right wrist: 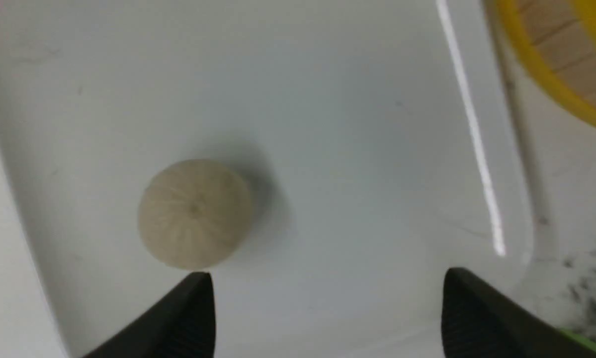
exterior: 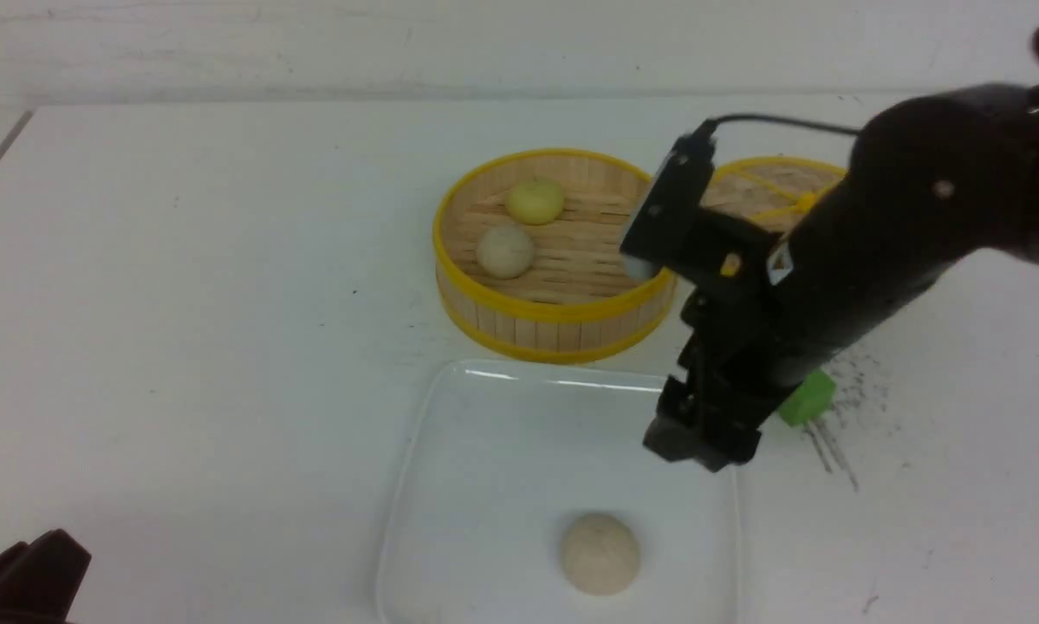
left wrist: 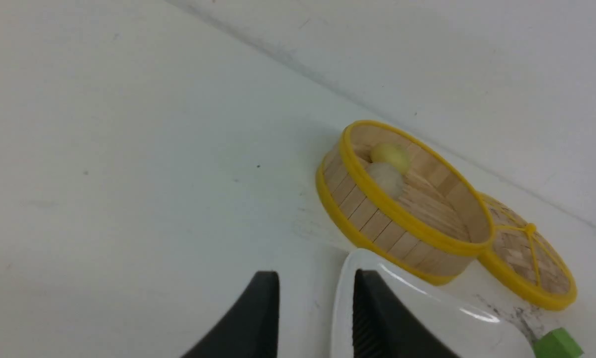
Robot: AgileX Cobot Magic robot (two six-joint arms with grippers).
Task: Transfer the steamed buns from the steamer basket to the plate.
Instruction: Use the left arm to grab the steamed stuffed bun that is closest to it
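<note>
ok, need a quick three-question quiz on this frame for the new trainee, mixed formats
1. How many steamed buns lie in the steamer basket?
2. True or false: the right claw is shut on a bun.
3. Where is the green cube? A) in the basket B) on top of a bun C) on the table beside the plate

Key
1. Two: one pale yellow, one beige. The third bun sits on the plate.
2. False: it is open over the plate and holds nothing.
3. C
</note>
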